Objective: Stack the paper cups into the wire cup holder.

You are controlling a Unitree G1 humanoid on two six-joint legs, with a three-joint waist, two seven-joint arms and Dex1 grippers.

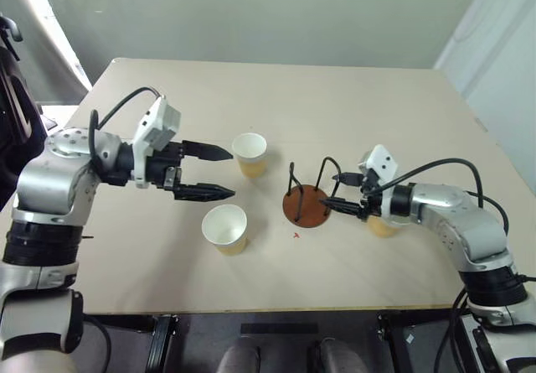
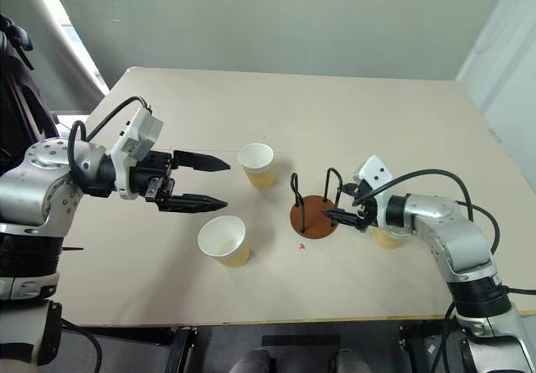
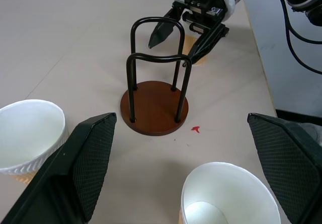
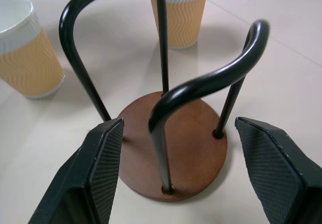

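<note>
No readable text, brand or label on anything; only a small red mark point(image 1: 296, 235) on the table point(image 1: 377, 105) just in front of the wire cup holder point(image 1: 306, 204).

Wire cup holder stands upright mid-table, brown disc base, two black wire loops, no cup inside. Right gripper point(image 1: 342, 191) is at the holder's right side, jaws spread; in the right wrist view the near loop and the base sit between the two fingers, fingers apart from the wire, not pinching it.

Left gripper point(image 1: 211, 172) hovers left of the holder, jaws spread wide, holding nothing. Its tips point right toward the holder, well apart from it.

Paper cups: one point(image 1: 249, 154) upright just beyond the left gripper's upper fingertip, between it and the holder; one point(image 1: 225, 228) upright in front of the lower finger, near the table's front edge. Third cup point(image 1: 381, 225) stands right of the holder, mostly hidden under the right wrist. All three are outside the holder, none touched by a finger as far as visible
</note>
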